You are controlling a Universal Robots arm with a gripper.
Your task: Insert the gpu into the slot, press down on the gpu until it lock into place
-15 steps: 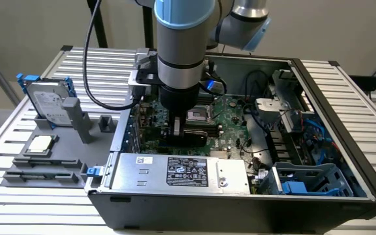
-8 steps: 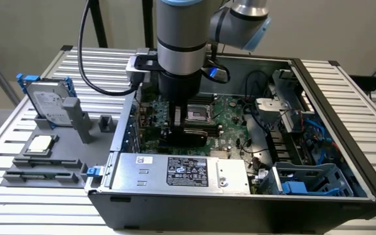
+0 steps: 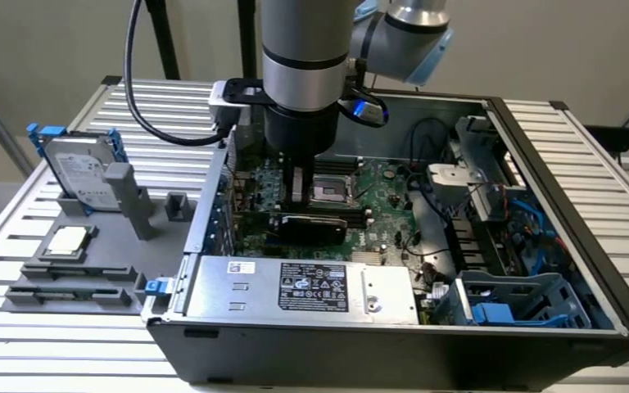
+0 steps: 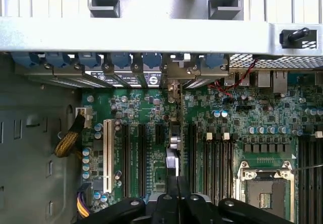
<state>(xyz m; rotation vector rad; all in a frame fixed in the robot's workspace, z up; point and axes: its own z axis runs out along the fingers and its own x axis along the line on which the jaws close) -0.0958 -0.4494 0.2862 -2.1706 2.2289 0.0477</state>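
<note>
Since the graphics card (image 3: 309, 224) stands on edge mid-board, bracket end toward the exterior view's left and its slot hidden beneath, the gripper (image 4: 172, 182) seems closed on its top edge. Press straight down, evenly along its length, keeping it upright and clear of the processor socket (image 4: 265, 191).

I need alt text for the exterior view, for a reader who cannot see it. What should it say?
A robot arm reaches down into an open computer case, just above the gpu standing on the green motherboard. A silver power supply lies along the case's near side, and a hard drive stands outside, at the view's left.
</note>
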